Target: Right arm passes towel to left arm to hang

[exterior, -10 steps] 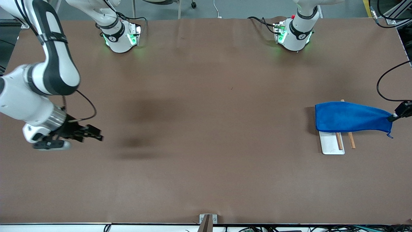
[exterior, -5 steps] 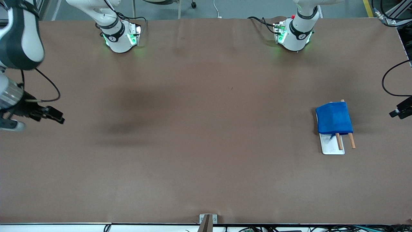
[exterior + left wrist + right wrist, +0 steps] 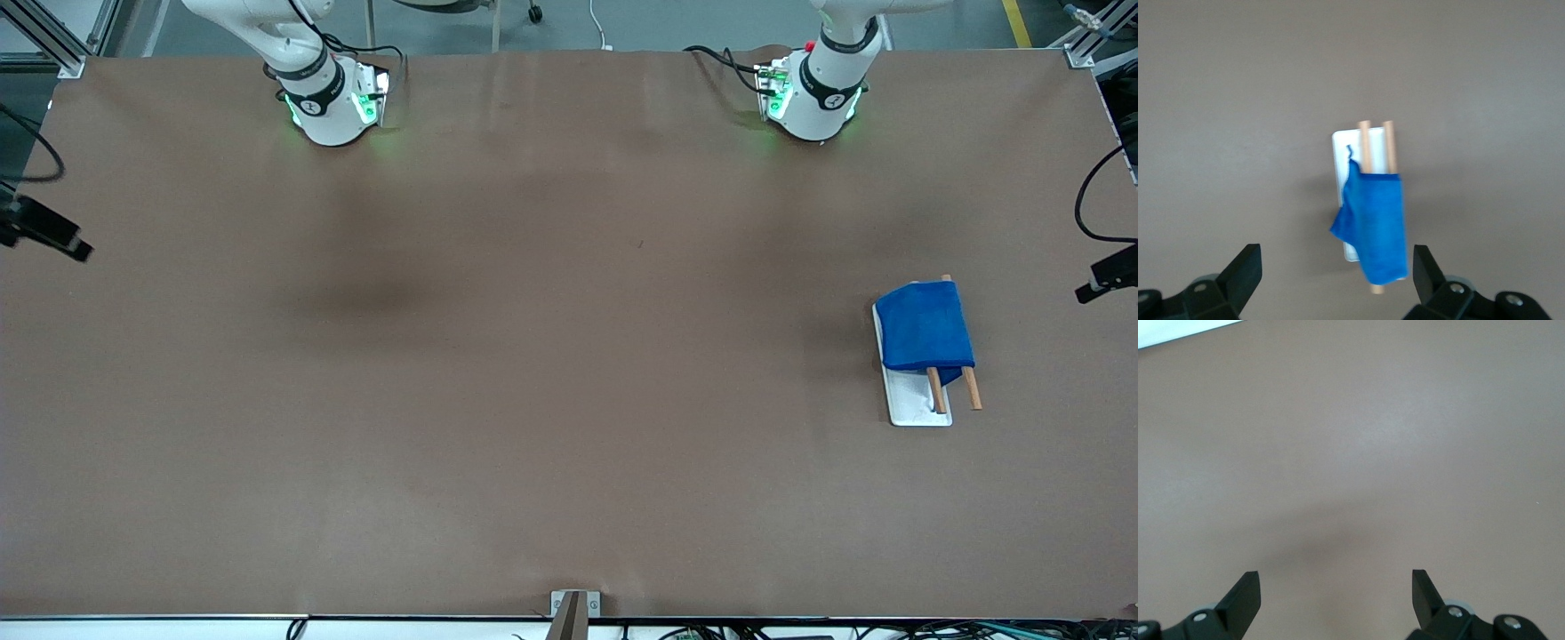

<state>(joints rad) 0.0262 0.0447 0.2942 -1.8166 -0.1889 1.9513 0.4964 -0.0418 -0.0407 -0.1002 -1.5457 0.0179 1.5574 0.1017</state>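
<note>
The bright blue towel [image 3: 921, 326] hangs folded over two wooden rails [image 3: 971, 388] of a small rack with a white base [image 3: 914, 402], toward the left arm's end of the table. In the left wrist view the towel [image 3: 1378, 227] drapes over the rails [image 3: 1389, 137], a corner hanging down one side. My left gripper [image 3: 1102, 283] is open and empty, up in the air at the table's end beside the rack; its fingertips [image 3: 1249, 263] frame the rack. My right gripper [image 3: 52, 236] is open and empty over the table's other end, with bare table under its fingertips [image 3: 1248, 587].
The two arm bases [image 3: 333, 102] [image 3: 811, 93] stand along the table's edge farthest from the front camera. A small metal bracket [image 3: 573, 604] sits at the table's nearest edge. A black cable [image 3: 1086, 200] loops by the left gripper.
The left gripper let go of the towel, which fell folded over the rails, and backed off. The right arm swung up and away toward its end of the table.
</note>
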